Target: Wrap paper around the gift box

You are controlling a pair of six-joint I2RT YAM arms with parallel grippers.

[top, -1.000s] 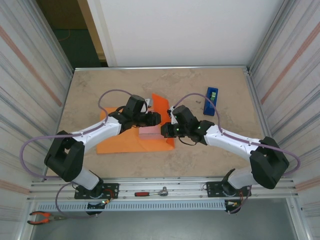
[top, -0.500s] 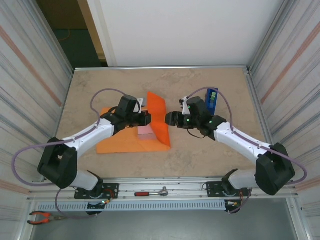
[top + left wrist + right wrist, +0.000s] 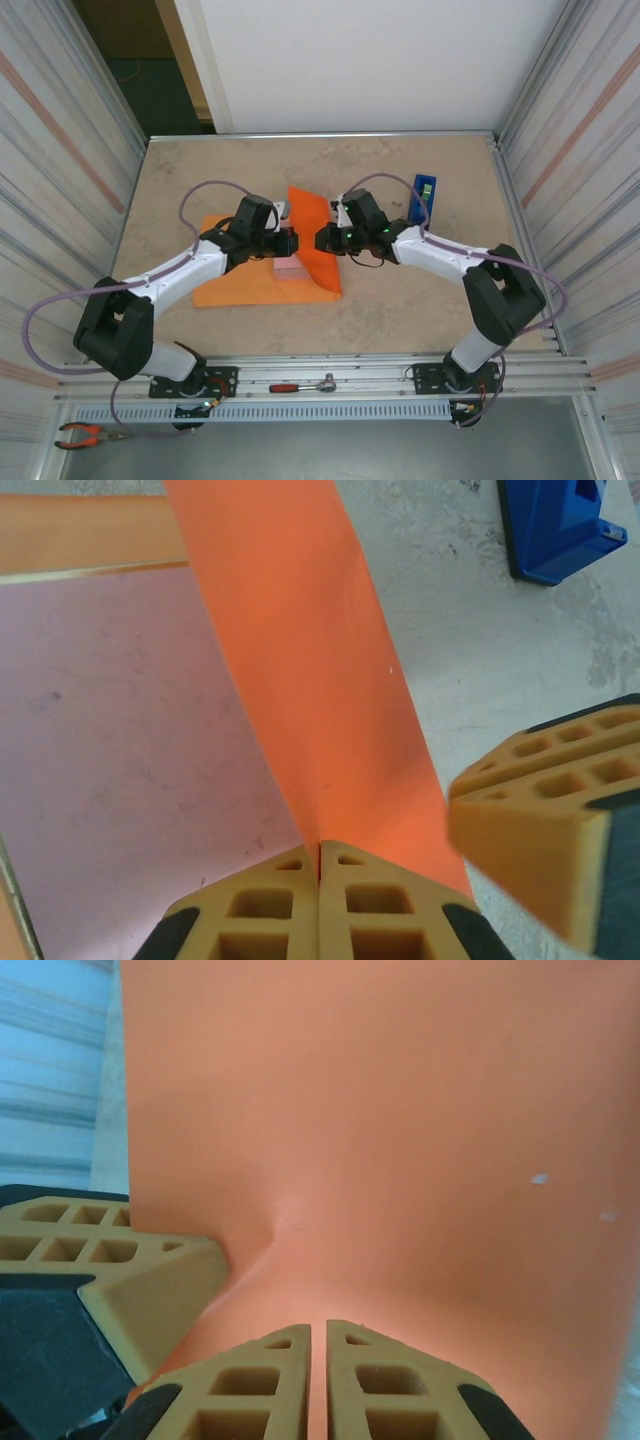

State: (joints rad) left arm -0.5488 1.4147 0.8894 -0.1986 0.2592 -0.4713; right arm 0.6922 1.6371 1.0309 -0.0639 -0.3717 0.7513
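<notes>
Top view, box: the small flat pale-pink gift box (image 3: 292,268) lies on the thin bright orange paper (image 3: 240,290), its top bare.
Top view, flap: the paper's flap (image 3: 312,215) on the box's right side leans farther left than 1 second ago.
Top view, left gripper: the left gripper (image 3: 293,243) stays at the box's far edge, against the flap.
Top view, right gripper: 0.5 second ago the right gripper (image 3: 322,240) stood apart, to the box's right. Now it meets the flap's other face.
Top view, dispenser: the blue plastic tape dispenser (image 3: 422,201) sits well right of the box, unmoved.
Left wrist, jaws: they are pressed together on the flap's lower edge, with the pink box just left.
Right wrist, jaws: they are nearly together under the dimpled paper and look pinched on it.
Meaning: 2 grippers now share the flap, so drawing it over the box's top looks to be the next step.
</notes>
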